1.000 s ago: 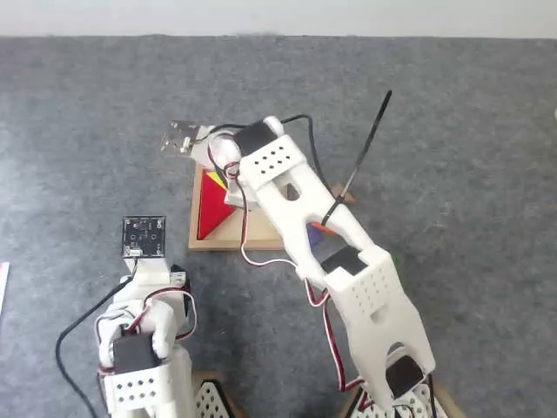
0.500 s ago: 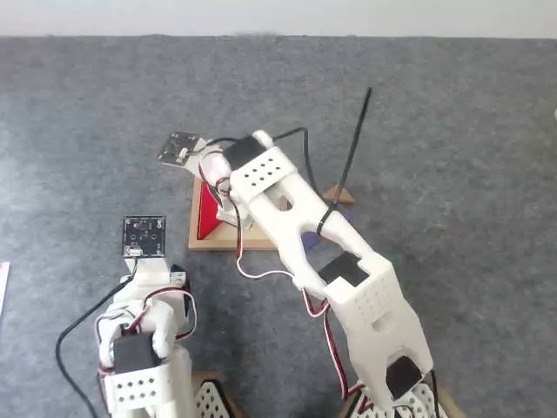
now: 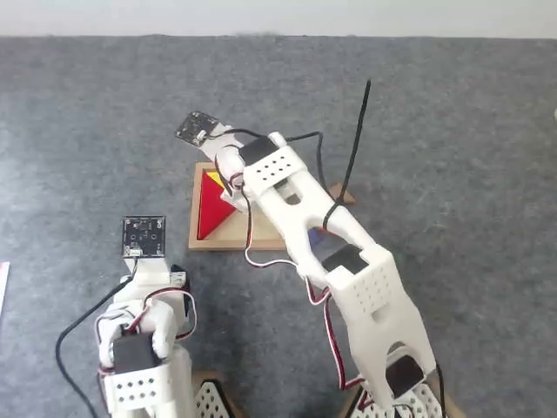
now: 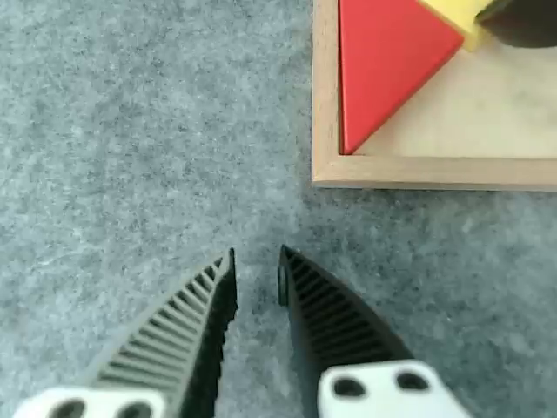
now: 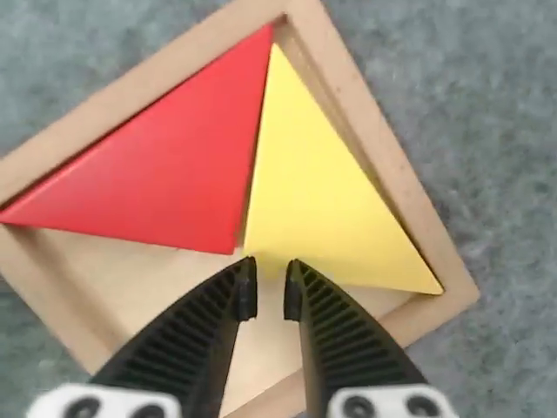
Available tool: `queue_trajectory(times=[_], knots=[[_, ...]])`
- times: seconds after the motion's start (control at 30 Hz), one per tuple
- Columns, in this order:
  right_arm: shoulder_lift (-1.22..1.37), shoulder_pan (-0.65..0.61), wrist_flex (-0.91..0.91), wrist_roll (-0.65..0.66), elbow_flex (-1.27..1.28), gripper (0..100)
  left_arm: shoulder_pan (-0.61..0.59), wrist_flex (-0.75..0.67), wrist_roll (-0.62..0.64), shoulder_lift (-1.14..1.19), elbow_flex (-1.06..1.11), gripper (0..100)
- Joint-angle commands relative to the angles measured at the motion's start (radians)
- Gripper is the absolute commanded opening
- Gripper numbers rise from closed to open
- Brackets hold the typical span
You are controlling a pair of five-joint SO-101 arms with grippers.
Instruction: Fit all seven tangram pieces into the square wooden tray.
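Note:
The square wooden tray (image 3: 197,242) lies mid-table with a red triangle (image 3: 209,211) along its left side and a yellow triangle (image 3: 213,180) at its far left corner. In the right wrist view the red triangle (image 5: 165,187) and yellow triangle (image 5: 326,209) lie edge to edge in the tray (image 5: 409,218). My right gripper (image 5: 270,287) hovers just above their shared corner, shut and holding nothing. My left gripper (image 4: 257,261) is shut over bare carpet, just short of the tray's near left corner (image 4: 324,174), where the red triangle (image 4: 383,61) shows.
A bluish piece (image 3: 312,235) peeks out under the right arm beside the tray, and a brownish wedge (image 3: 345,197) lies to the arm's right. A black cable (image 3: 355,139) sticks up from that arm. Grey carpet (image 3: 461,131) covers the table all around.
The right arm's wrist swung left over the tray, then back toward the far side and right. The left arm has stayed still.

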Motion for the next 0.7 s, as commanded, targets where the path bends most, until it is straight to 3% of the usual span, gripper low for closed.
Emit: queue_trajectory(times=[0.0, 0.23, 0.67], knots=[[-0.030, 0.013, 0.001, 0.000, -0.008, 6.6, 0.005, 0.005, 0.000, -0.020, -0.012, 8], [-0.064, 0.013, 0.143, -0.003, -0.020, 6.2, 0.005, 0.005, 0.000, -0.020, -0.012, 8], [0.022, 0.008, -0.022, -0.008, -0.003, 6.6, 0.005, 0.005, 0.000, -0.020, -0.012, 8]])
